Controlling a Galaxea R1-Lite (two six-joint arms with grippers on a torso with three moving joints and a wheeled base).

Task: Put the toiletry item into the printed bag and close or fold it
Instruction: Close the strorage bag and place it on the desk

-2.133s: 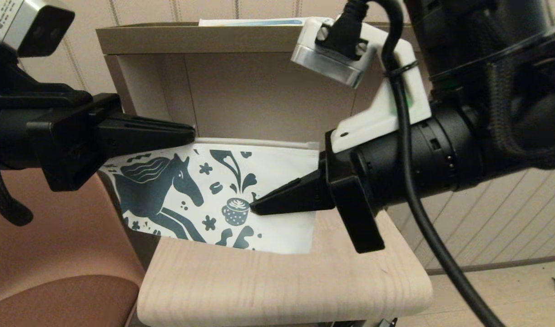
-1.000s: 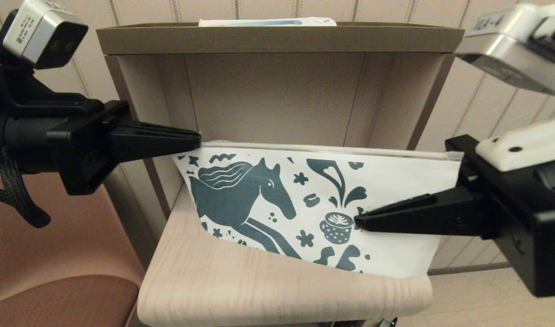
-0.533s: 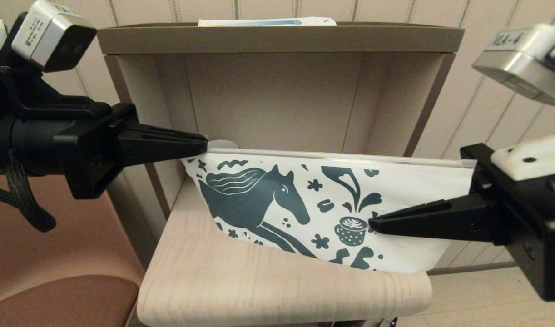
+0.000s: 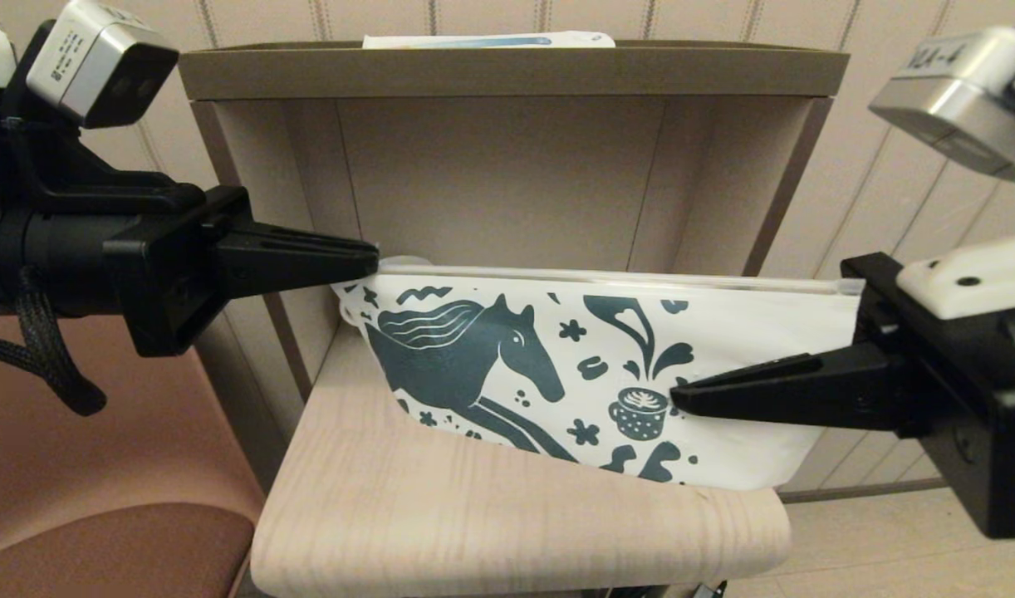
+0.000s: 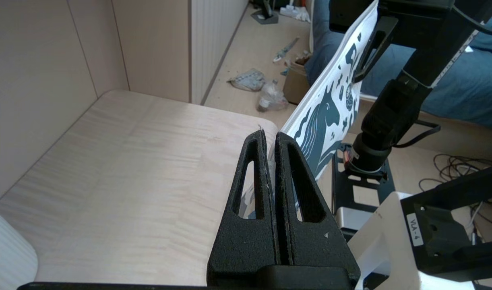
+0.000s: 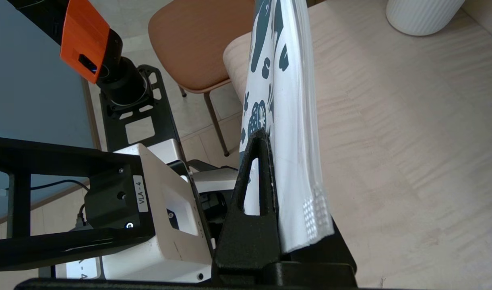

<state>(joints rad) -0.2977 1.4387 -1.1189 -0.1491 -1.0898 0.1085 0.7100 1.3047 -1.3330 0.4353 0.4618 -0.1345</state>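
Left gripper (image 4: 375,257) pinched shut on top left corner of bag (image 4: 723,332); right gripper (image 4: 678,401) clamped on right end, lower down. Head view: bag held upright and stretched between both, long top edge level, bottom edge just above or brushing table (image 4: 474,515), in front of shelf (image 4: 507,71). Tube not visible; presumably inside, cannot confirm.

Left wrist view: fingers (image 5: 254,177) pressed together, thin film of bag (image 5: 322,121) corner between them. Mug (image 5: 4,253) at back of table, well apart.

Right wrist view: bag (image 6: 294,133) edge-on, sandwiched between near finger (image 6: 258,181) and a hidden one; mug (image 6: 423,14) beyond.

Judged step: closing or folding. Next move calls for sealing top strip or laying bag down and folding, without losing either grip early.
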